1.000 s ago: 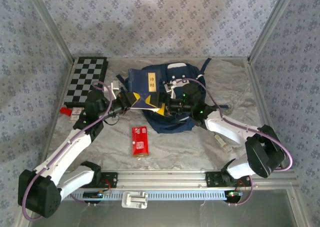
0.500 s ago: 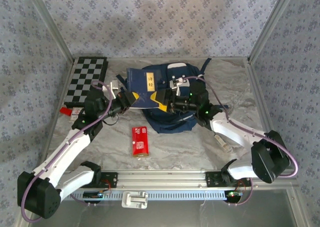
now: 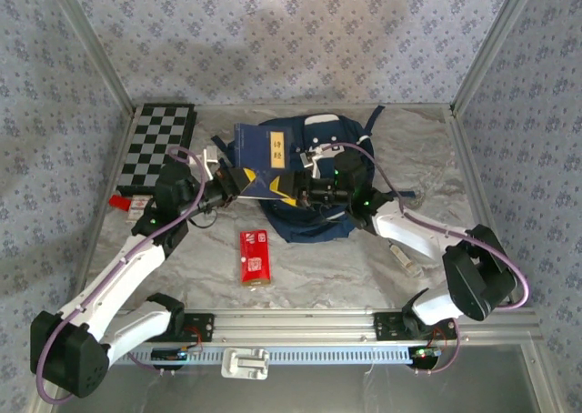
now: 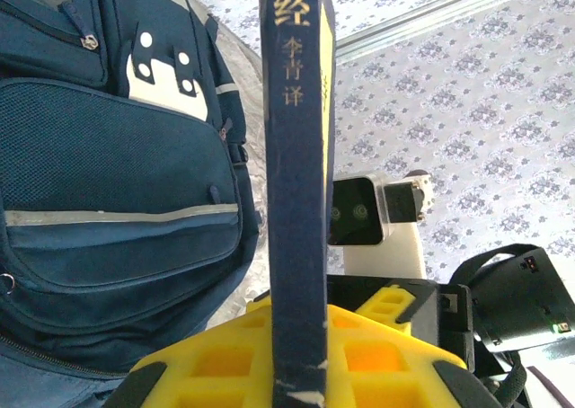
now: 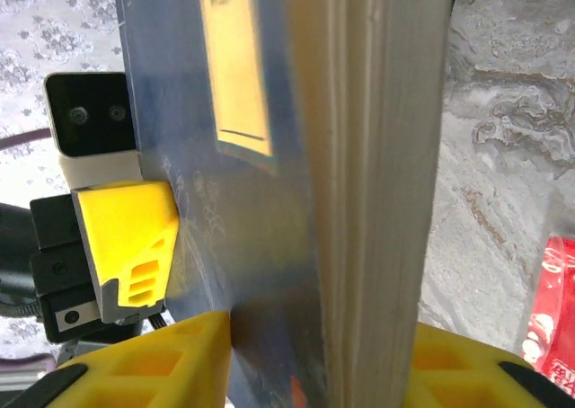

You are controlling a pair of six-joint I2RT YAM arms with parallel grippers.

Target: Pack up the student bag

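Observation:
The student bag (image 3: 320, 220), navy blue with white patches, lies flat at mid-table; its front pockets also show in the left wrist view (image 4: 108, 156). A navy book with a yellow title label (image 3: 264, 151) is held over the bag's left part. My left gripper (image 3: 238, 178) is shut on the book's spine edge (image 4: 296, 156), yellow fingers (image 4: 207, 354) on both sides. My right gripper (image 3: 296, 191) is closing on the opposite end, one finger (image 5: 153, 363) against the cover (image 5: 260, 210) and the other against the white page block.
A red packet (image 3: 255, 256) lies in front of the bag. A checkerboard (image 3: 159, 145) sits at the back left, with a small red item (image 3: 119, 201) near it. A pale tube-like object (image 3: 405, 256) lies right of the bag. Metal frame rails bound the table.
The right gripper is closing from wide open onto the book's page edge. The left gripper has kept its hold, and the book has barely shifted.

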